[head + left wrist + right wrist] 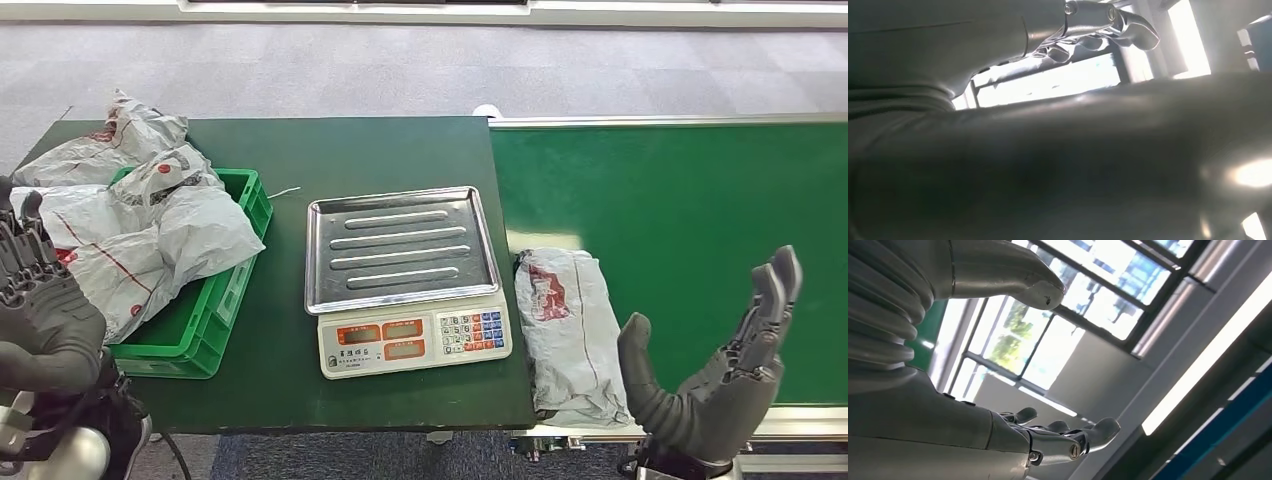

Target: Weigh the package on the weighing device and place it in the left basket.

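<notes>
The robot's right hand (722,370) is raised palm-up with its thumb and fingers spread apart, holding nothing. It hovers just beside the near end of a grey plastic mailing package (568,330), not touching it. In the right wrist view the same hand (998,365) shows its thumb and fingers apart, with windows (1068,320) behind them.

The package lies flat on the green conveyor belt (690,220), right next to the electronic weighing scale (405,275) and on the side of it away from the basket. The scale's steel tray (398,247) has nothing on it. The scale stands on a dark green table (330,150).

On the other side of the scale sits a green plastic basket (215,315), holding several grey packages (130,225) piled up and spilling over its rim.

The robot's left hand (40,310) is beside the basket, on the side away from the scale, its fingers pointing upward. It is released, not clenched. The left wrist view is mostly dark and blurred, with a few fingers (1098,25) against bright light.
</notes>
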### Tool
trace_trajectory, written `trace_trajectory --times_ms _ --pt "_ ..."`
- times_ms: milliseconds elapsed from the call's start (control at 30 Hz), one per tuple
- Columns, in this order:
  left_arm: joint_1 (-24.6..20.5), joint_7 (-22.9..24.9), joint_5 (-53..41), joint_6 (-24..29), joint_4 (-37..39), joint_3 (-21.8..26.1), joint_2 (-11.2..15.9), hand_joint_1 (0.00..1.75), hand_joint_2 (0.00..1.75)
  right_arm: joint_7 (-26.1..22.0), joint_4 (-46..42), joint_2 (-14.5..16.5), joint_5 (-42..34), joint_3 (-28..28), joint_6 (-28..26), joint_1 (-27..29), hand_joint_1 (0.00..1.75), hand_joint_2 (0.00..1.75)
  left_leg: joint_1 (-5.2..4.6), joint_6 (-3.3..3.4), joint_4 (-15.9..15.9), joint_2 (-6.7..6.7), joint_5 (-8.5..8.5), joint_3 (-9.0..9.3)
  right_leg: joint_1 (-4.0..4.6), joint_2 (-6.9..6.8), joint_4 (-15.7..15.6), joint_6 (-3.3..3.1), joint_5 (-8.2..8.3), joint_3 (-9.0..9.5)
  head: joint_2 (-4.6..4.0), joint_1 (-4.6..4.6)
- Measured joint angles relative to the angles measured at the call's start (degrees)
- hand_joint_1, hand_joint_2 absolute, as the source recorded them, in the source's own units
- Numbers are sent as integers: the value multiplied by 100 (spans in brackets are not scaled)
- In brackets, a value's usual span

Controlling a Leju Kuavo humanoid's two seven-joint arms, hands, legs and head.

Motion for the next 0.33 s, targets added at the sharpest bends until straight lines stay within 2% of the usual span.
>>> trace_trajectory --times_ms 67,100,200,333 --pt "128 90 183 -66 -147 -28 -159 0 0 200 -40 -15 79 -154 0 139 0 44 0 0 0 0 -2 0 0 0 0 2 -2 0 0 -1" --pt "187 92 263 -80 -213 -28 -236 0 0 252 -56 -26 88 -222 0 200 0 44 0 0 0 0 -2 0 0 0 0 3 -2 0 0 0" --pt "328 51 411 -101 -401 -16 -434 0 0 249 -94 -43 92 -353 0 312 0 175 0 0 0 0 -4 -1 0 0 0 5 -4 1 0 1" --pt "434 42 443 -110 -574 10 -578 0 0 284 -103 -44 211 -400 0 333 0 175 1 0 0 1 -5 -1 1 0 0 4 -7 1 0 0"
